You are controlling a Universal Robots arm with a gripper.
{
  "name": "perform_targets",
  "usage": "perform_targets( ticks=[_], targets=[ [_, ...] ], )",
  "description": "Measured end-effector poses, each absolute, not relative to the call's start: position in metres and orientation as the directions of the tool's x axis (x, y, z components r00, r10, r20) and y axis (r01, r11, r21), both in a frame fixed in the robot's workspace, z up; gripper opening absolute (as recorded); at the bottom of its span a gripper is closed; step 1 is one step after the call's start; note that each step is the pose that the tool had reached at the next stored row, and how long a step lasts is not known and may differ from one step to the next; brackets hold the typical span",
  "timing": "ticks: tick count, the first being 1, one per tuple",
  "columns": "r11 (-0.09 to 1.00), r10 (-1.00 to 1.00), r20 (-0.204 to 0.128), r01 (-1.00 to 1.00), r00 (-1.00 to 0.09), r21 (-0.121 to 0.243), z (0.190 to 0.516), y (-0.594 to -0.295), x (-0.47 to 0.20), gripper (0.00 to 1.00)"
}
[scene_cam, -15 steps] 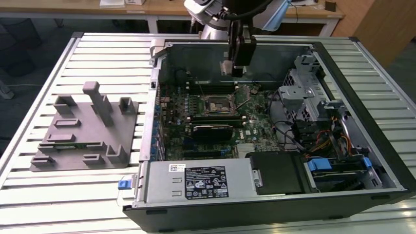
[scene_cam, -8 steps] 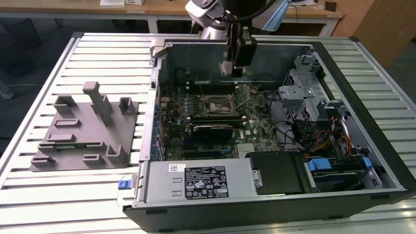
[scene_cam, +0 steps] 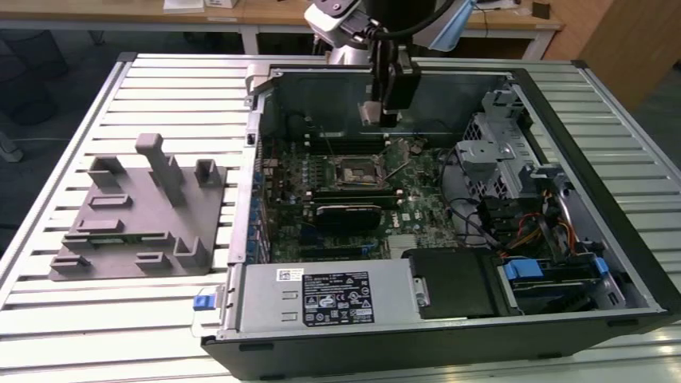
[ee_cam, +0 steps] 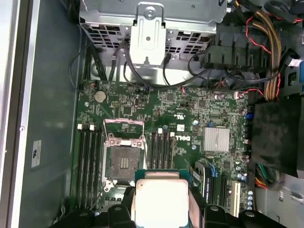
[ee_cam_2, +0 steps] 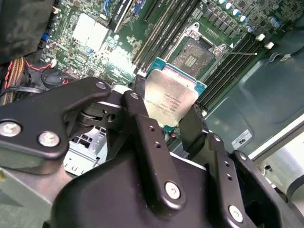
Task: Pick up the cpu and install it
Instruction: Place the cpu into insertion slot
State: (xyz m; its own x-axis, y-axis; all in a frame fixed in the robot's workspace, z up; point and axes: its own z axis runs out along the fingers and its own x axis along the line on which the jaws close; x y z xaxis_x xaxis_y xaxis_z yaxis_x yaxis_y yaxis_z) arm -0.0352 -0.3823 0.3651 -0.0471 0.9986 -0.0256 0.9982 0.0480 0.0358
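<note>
My gripper (scene_cam: 381,116) hangs inside the open computer case, near its rear wall, shut on the cpu (scene_cam: 371,112). In both wrist views the cpu (ee_cam_2: 169,99) (ee_cam: 160,201) is a silvery square chip with a thin green rim, pinched by its edges between the black fingers (ee_cam_2: 138,102). The motherboard socket (scene_cam: 355,169) (ee_cam: 122,162) lies below and a little to one side of the chip, with its load plate (ee_cam: 123,127) flipped open and nothing in the dark centre. The chip is held in the air, clear of the board.
The case (scene_cam: 596,263) lies on its side on a slatted metal table (scene_cam: 64,319). Memory slots (ee_cam: 161,149) flank the socket, and a drive cage (ee_cam: 149,28), cable bundles (ee_cam: 266,42) and a power supply (scene_cam: 319,299) crowd the case. A grey fixture block (scene_cam: 139,215) sits on the exterior view's left.
</note>
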Motion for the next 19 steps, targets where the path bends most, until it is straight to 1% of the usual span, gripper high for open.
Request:
perform_targets(
  ticks=[19],
  targets=[
    [0.048,0.999,-0.025,0.998,-0.047,0.036,0.345,-0.379,-0.035,0.53]
  ],
)
